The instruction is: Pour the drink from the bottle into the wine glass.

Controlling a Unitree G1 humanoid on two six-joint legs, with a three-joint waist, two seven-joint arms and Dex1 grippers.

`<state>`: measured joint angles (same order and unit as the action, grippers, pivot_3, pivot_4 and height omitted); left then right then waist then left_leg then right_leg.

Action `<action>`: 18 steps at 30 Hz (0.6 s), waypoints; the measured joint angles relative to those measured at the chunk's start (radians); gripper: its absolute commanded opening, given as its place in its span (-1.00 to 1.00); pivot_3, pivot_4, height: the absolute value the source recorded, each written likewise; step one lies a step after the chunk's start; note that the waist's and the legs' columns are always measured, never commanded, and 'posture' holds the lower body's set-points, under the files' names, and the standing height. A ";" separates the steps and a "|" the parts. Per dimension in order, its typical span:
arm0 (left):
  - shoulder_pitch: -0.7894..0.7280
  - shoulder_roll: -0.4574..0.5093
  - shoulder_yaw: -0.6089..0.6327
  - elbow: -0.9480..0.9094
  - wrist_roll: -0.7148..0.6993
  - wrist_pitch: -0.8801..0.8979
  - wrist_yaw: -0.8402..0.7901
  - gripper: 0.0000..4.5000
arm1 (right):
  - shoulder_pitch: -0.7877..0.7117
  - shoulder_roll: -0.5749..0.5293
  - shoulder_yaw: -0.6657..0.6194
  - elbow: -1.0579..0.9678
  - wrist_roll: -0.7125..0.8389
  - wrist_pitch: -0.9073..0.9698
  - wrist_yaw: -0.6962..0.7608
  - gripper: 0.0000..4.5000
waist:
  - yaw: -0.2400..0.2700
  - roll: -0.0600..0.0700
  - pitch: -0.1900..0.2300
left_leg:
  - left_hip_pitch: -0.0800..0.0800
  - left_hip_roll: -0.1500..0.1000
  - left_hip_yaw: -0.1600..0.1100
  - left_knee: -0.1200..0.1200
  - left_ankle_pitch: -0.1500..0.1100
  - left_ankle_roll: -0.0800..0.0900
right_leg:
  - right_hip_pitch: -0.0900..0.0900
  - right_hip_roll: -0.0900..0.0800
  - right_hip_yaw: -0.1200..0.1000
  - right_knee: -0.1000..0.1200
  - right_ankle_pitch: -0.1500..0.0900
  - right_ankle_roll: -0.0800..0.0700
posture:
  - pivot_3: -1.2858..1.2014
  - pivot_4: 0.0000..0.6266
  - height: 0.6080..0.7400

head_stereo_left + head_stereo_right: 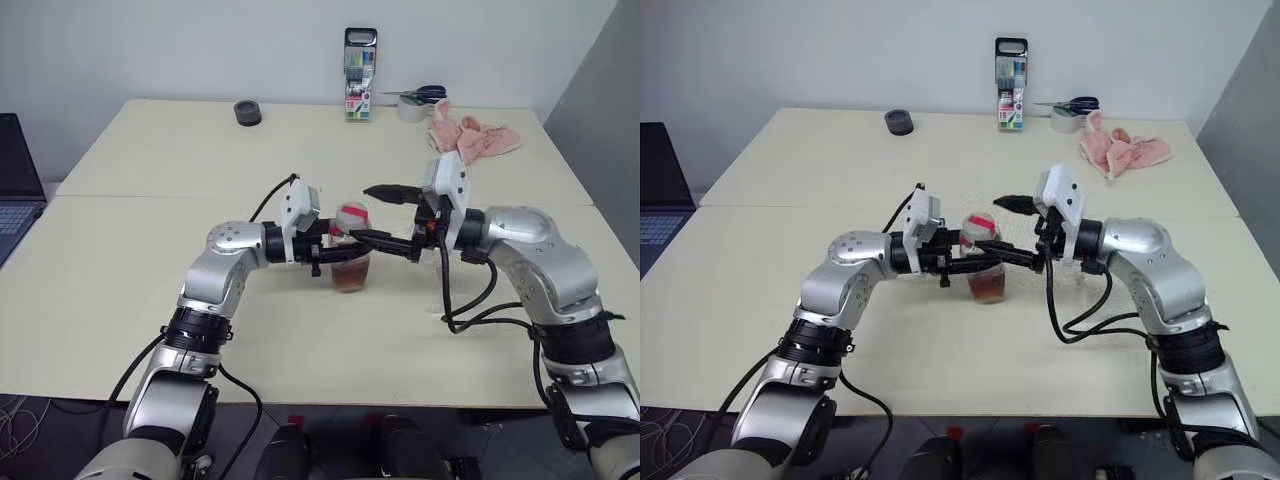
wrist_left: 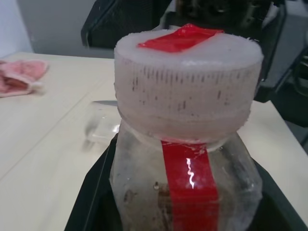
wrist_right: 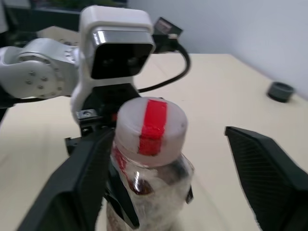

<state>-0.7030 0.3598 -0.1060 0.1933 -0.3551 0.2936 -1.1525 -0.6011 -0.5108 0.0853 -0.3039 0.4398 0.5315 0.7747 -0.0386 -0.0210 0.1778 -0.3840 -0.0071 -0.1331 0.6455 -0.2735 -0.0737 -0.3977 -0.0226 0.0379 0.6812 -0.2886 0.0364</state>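
A: From the head views, we see our left gripper (image 1: 325,247) clamped on the bottle (image 1: 350,262), held above the table (image 1: 150,180).
B: In the right wrist view, our right gripper (image 3: 192,163) gapes wide around its white cap (image 3: 151,125).

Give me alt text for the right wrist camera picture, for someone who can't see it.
A small clear bottle with a white cap crossed by a red strip stands between the right gripper's wide-open black fingers, its body clamped by the left gripper. Reddish-brown drink shows inside, above a pale table bearing a small dark round object.
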 measured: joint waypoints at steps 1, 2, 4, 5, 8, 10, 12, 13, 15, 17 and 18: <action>-0.002 -0.002 0.004 0.000 0.000 0.000 0.011 -0.20 | 0.035 0.011 -0.011 -0.059 -0.004 0.015 -0.046 1.00 | 0.002 0.000 0.000 | 0.000 0.000 0.000 0.000 0.000 0.000 | -0.001 0.000 0.000 0.000 0.000 0.000 | 0.03 -0.52 1.00; -0.005 -0.004 0.007 0.001 0.001 -0.001 0.018 -0.20 | 0.058 0.022 -0.014 -0.101 -0.009 0.031 -0.086 1.00 | 0.003 0.000 0.000 | -0.001 0.000 0.001 0.000 0.001 -0.001 | -0.002 0.000 0.001 0.001 0.000 0.000 | 0.03 -0.52 1.00; -0.016 -0.010 0.008 0.007 0.002 -0.008 0.029 -0.21 | 0.120 0.082 -0.019 -0.200 -0.034 0.071 -0.202 1.00 | 0.003 0.000 0.000 | -0.001 0.000 0.001 0.000 0.001 -0.002 | -0.002 0.000 0.001 0.001 0.000 0.000 | 0.03 -0.52 1.00; -0.021 -0.012 0.008 0.010 0.002 -0.016 0.030 -0.21 | 0.141 0.106 -0.006 -0.234 -0.045 0.087 -0.246 1.00 | 0.002 0.000 0.000 | -0.001 0.000 0.002 0.000 0.002 -0.003 | -0.003 0.000 0.002 0.002 0.000 0.000 | 0.03 -0.52 1.00; -0.035 -0.013 0.008 0.032 0.005 -0.041 0.030 -0.21 | 0.157 0.206 0.037 -0.282 -0.106 0.122 -0.388 1.00 | -0.001 0.000 0.000 | -0.001 0.000 0.002 0.000 0.002 -0.003 | -0.004 0.001 0.003 0.003 0.000 0.000 | 0.03 -0.52 1.00; -0.043 -0.018 0.006 0.050 0.008 -0.051 0.030 -0.21 | 0.156 0.254 0.078 -0.284 -0.146 0.132 -0.454 1.00 | -0.001 0.000 0.000 | -0.001 0.000 0.002 0.000 0.002 -0.003 | -0.005 0.001 0.003 0.004 0.000 0.000 | 0.03 -0.52 1.00; -0.044 -0.021 0.005 0.066 0.011 -0.068 0.028 -0.21 | 0.156 0.281 0.102 -0.282 -0.184 0.134 -0.499 1.00 | -0.001 0.000 0.000 | -0.002 0.000 0.003 0.000 0.002 -0.003 | -0.005 0.001 0.003 0.004 0.000 0.000 | 0.03 -0.52 1.00; -0.044 -0.022 0.004 0.076 0.013 -0.073 0.028 -0.21 | 0.154 0.290 0.106 -0.280 -0.195 0.133 -0.515 1.00 | -0.002 0.000 0.000 | -0.002 0.000 0.003 0.000 0.002 -0.003 | -0.006 0.001 0.003 0.004 0.000 0.000 | 0.03 -0.52 1.00; -0.044 -0.024 0.003 0.093 0.021 -0.085 0.026 -0.21 | 0.143 0.304 0.113 -0.270 -0.224 0.132 -0.539 1.00 | -0.002 0.000 0.000 | -0.002 0.000 0.003 0.000 0.002 -0.003 | -0.006 0.001 0.003 0.004 0.000 0.000 | 0.03 -0.52 1.00; -0.044 -0.026 0.001 0.095 0.023 -0.090 0.025 -0.21 | 0.137 0.320 0.114 -0.261 -0.234 0.132 -0.550 1.00 | -0.003 0.000 0.000 | -0.002 0.000 0.003 0.000 0.002 -0.003 | -0.006 0.001 0.003 0.004 0.000 0.000 | 0.03 -0.52 1.00; -0.044 -0.028 0.001 0.096 0.024 -0.094 0.024 -0.21 | 0.137 0.327 0.115 -0.259 -0.239 0.132 -0.557 1.00 | -0.003 0.000 0.000 | -0.002 0.000 0.003 0.000 0.002 -0.003 | -0.006 0.001 0.003 0.004 0.000 0.000 | 0.03 -0.52 1.00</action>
<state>-0.7474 0.3315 -0.1048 0.2889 -0.3314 0.1997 -1.1287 -0.4643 -0.1839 0.1998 -0.5631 0.2004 0.6638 0.2177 -0.0415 -0.0207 0.1776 -0.3862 -0.0070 -0.1301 0.6454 -0.2717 -0.0769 -0.4040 -0.0217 0.0409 0.6853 -0.2886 0.0363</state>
